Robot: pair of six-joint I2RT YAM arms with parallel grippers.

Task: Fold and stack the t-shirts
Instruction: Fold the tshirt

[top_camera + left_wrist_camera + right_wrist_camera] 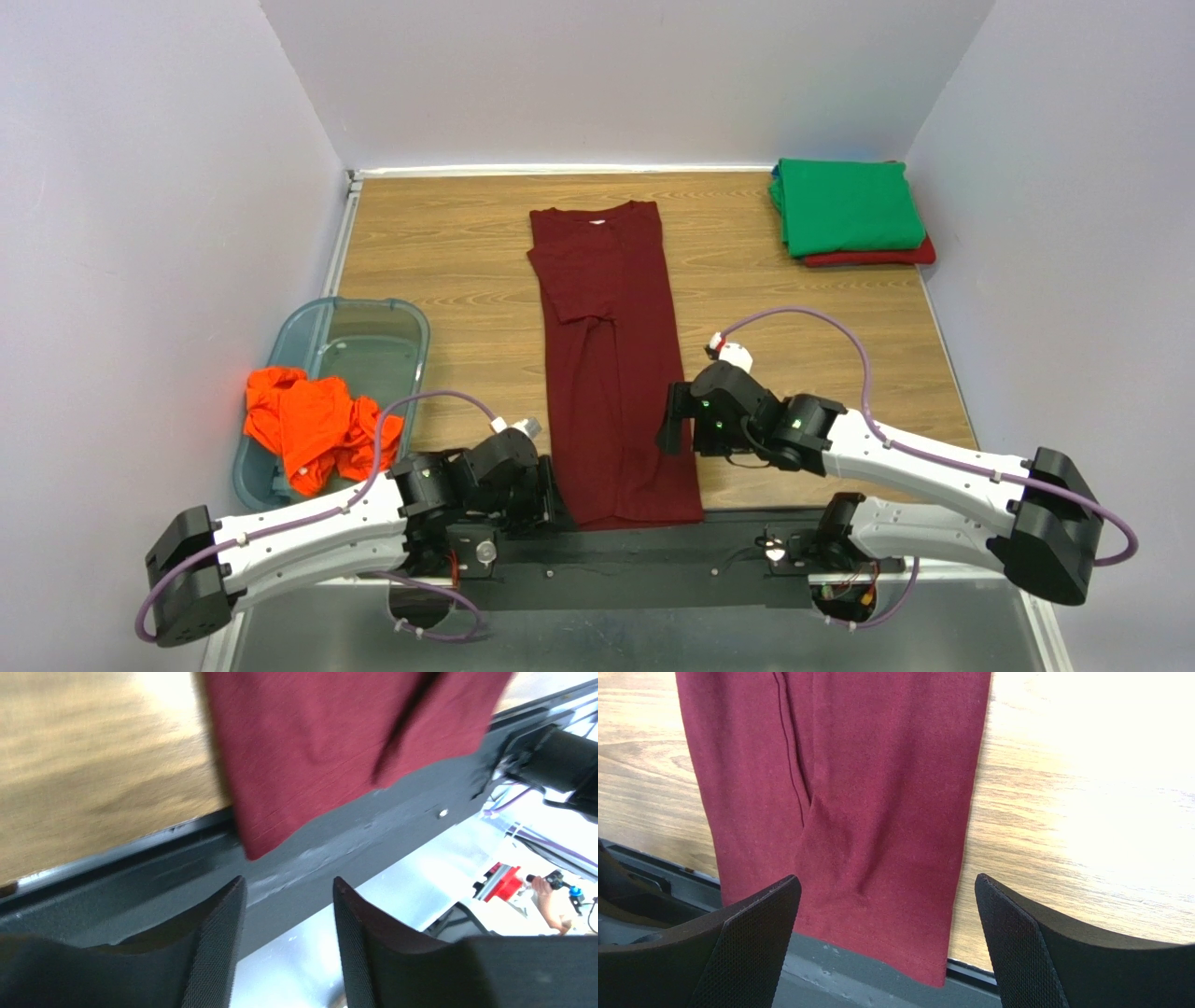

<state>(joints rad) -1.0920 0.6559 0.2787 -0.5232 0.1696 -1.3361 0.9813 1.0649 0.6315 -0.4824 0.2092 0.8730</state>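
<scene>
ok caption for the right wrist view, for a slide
Open right end effector at the near hem of the maroon t-shirt, which laps over the wooden table edge

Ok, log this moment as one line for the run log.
maroon t-shirt: flat, folded to a long strip | left claw: open, at near hem | right claw: open, over near hem | green t-shirt: folded on red t-shirt
</scene>
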